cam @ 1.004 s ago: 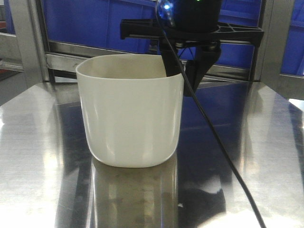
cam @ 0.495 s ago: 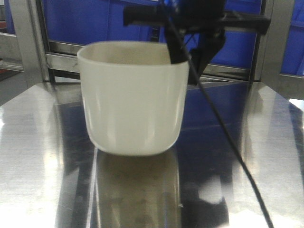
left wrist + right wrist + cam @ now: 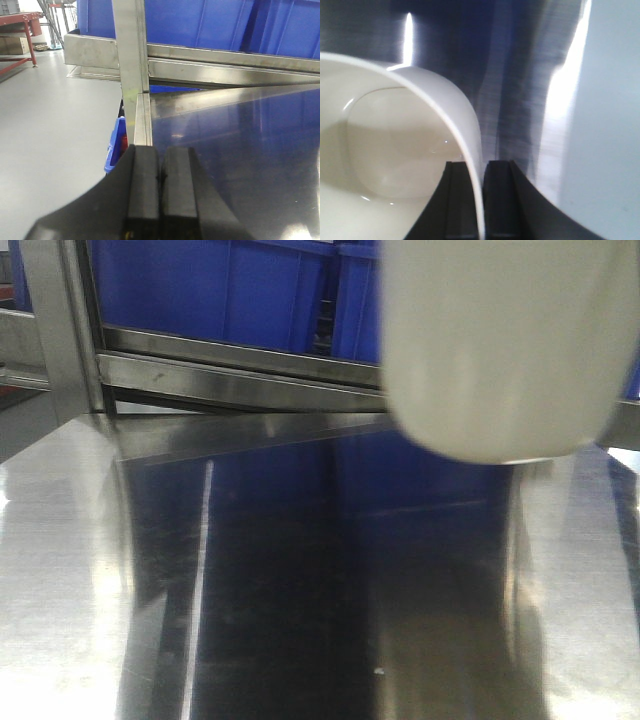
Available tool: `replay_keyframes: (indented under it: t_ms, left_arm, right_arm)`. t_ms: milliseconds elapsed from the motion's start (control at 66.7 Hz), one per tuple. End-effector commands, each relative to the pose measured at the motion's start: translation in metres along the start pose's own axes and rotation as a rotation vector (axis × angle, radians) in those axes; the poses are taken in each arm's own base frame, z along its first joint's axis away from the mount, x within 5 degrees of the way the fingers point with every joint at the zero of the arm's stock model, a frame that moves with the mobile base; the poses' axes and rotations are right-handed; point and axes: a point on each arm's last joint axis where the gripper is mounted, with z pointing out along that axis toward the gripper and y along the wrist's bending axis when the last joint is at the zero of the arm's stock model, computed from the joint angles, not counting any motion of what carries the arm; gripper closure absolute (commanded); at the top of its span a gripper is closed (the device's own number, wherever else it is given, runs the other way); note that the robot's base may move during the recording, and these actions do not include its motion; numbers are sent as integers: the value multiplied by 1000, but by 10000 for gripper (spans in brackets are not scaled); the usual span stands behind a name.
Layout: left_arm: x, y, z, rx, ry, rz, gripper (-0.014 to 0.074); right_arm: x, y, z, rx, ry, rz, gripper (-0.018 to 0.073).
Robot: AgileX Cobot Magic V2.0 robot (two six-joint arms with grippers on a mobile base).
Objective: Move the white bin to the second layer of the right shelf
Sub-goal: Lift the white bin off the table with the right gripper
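The white bin (image 3: 500,350) hangs clear of the steel table (image 3: 300,590) at the upper right of the front view, blurred. A second ago it stood on the table left of centre, and half a second ago it had barely lifted. So the pick-up is done and the carry to the right has begun. Blue crates (image 3: 230,290) fill the rack behind. I cannot tell which level is the target.

Left wrist view: the left gripper (image 3: 160,190) has its fingers pressed together on nothing, near the table's left edge beside a steel post (image 3: 131,60).

Right wrist view: the right gripper (image 3: 481,172) pinches the bin's wall at the rim, one finger inside and one outside. The bin is empty, with the table far below.
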Motion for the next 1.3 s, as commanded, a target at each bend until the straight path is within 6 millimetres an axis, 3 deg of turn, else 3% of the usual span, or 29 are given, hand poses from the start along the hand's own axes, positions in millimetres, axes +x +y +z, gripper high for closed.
replay_keyframes:
  t_ms: [0,120,270,510,809,1064,1289]
  left_arm:
    - [4,0,1,3,-65,-3,512]
    - [4,0,1,3,-65,-3,512]
    - [4,0,1,3,-65,-3,512]
    - [4,0,1,3,-65,-3,512]
    - [4,0,1,3,-65,-3,512]
    - [4,0,1,3,-65,-3,512]
    - [4,0,1,3,-65,-3,512]
  right_arm:
    - [8,-26,-26,-15,-149,22,439]
    - [30,-51,-30,-4,-227,34,439]
    - [61,-67,-32,-8,-316,0,439]
    - [105,-65,-33,-93,-414,-21,439]
    - [156,-66,-42,-75,-545,-35,439]
    - [185,-70,-51,-21,-659,-62,439]
    - [189,-80,-50,69,-639,22,439]
